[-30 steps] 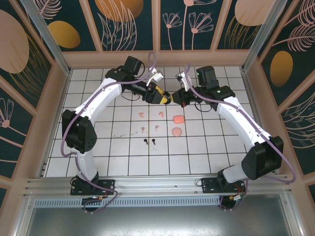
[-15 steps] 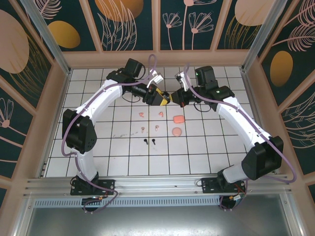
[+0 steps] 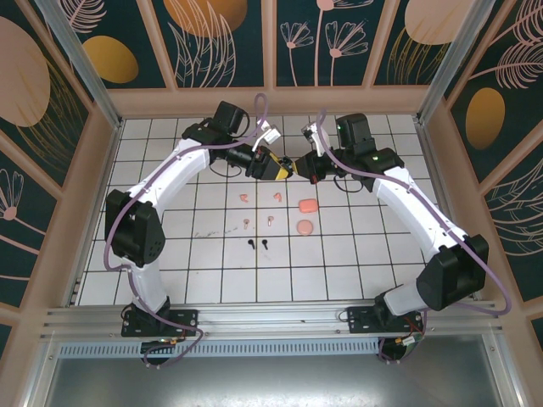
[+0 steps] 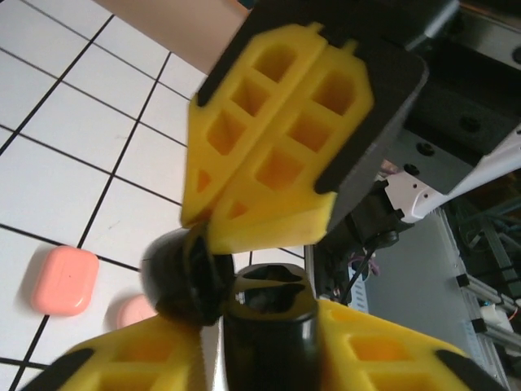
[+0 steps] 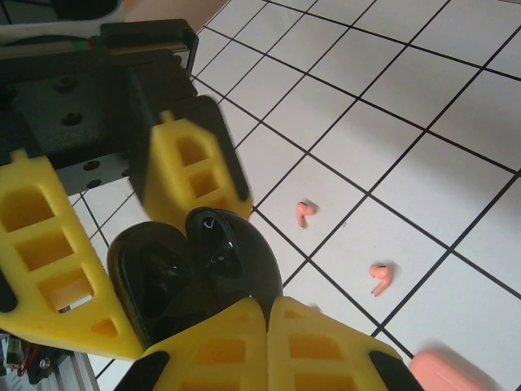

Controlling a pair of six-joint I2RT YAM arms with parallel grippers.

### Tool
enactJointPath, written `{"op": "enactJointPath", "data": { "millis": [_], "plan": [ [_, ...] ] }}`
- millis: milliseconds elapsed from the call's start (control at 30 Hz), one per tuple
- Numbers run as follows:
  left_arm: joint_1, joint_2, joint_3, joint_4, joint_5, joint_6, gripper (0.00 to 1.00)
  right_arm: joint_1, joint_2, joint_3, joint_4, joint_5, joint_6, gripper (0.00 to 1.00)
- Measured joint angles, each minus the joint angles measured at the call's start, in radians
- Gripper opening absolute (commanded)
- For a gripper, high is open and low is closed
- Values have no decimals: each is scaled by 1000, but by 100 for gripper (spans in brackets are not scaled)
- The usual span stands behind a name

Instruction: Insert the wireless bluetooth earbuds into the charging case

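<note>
Left gripper (image 3: 277, 170): clamped on black charging case (image 5: 195, 277), held above table toward 12 o'clock. Right gripper (image 5: 269, 326): closed, tips against case at its 3 o'clock. Black earbuds (image 3: 258, 244): loose on tile, 6 o'clock of case. Advised: case steadied, sockets faced up, before earbuds are fetched

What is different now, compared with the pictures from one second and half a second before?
The left gripper drew its fingers in around the black charging case; both arms hardly shifted. The right gripper stays shut, its tip at the case. The earbuds and the two pink cases lie where they were.
</note>
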Motion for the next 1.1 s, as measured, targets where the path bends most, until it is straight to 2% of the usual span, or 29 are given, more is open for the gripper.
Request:
{"op": "enactJointPath", "data": {
  "millis": [33,67,167,233,300,467,633,733,900,1100],
  "plan": [
    [0,-5,-8,9,3,-3,22,0,0,0,0,1,0,0],
    [-1,-10,-15,16,2,-8,19,0,0,0,0,0,2,5],
    [-1,-25,-44,61,3,-31,13,1,0,0,5,3,22,39],
    [-1,-42,-81,108,-2,-60,7,3,-3,0,16,12,38,53],
    [-1,-69,-133,174,-21,-100,1,3,-16,0,23,23,58,61],
    [0,-174,-277,362,-125,-205,0,6,-142,-67,54,39,118,64],
    [5,-370,-462,586,-296,-309,0,31,-315,-234,74,98,232,64],
    [7,-495,-576,729,-420,-362,0,77,-345,-337,94,143,299,64],
    [7,-646,-735,925,-645,-416,0,221,-278,-452,142,238,417,63],
    [7,-731,-895,1120,-862,-441,0,396,-89,-445,214,351,518,58]
  ]
}}
